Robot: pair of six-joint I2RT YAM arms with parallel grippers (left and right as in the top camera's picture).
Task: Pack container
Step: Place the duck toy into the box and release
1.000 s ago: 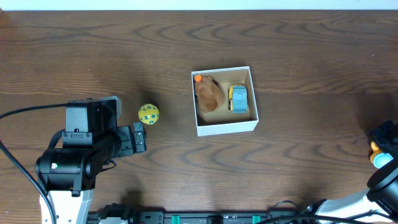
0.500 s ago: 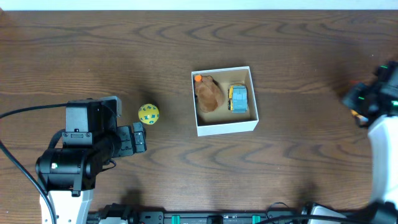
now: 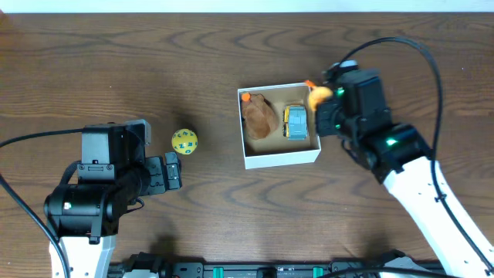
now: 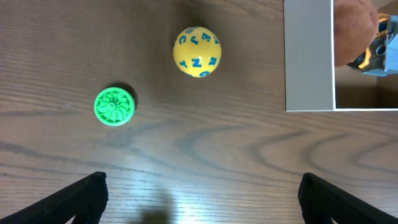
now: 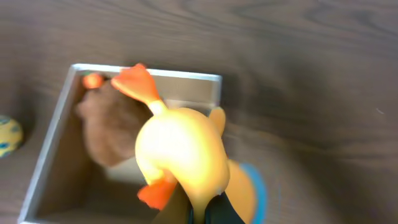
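The container (image 3: pixel 282 158) is a white-walled, tan-lined box at mid-table, holding a brown plush toy (image 3: pixel 259 116) and a blue and yellow toy car (image 3: pixel 296 122). My right gripper (image 3: pixel 328 100) hangs over its far right corner, shut on a yellow rubber duck (image 3: pixel 318 94). In the right wrist view the duck (image 5: pixel 180 152) fills the middle, pinched by my right gripper (image 5: pixel 211 211) above the box rim (image 5: pixel 149 71). My left gripper (image 3: pixel 171 171) stands open and empty left of the box, near a yellow lettered ball (image 3: pixel 184 142).
In the left wrist view the yellow ball (image 4: pixel 197 51) and a green ridged disc (image 4: pixel 114 106) lie on the wood ahead of the open left gripper (image 4: pixel 202 199), with the box wall (image 4: pixel 308 56) at the upper right. The left arm hides the disc from overhead.
My right arm has swung in from the table's right edge to the box's far right corner, carrying the duck. The left arm has not moved.
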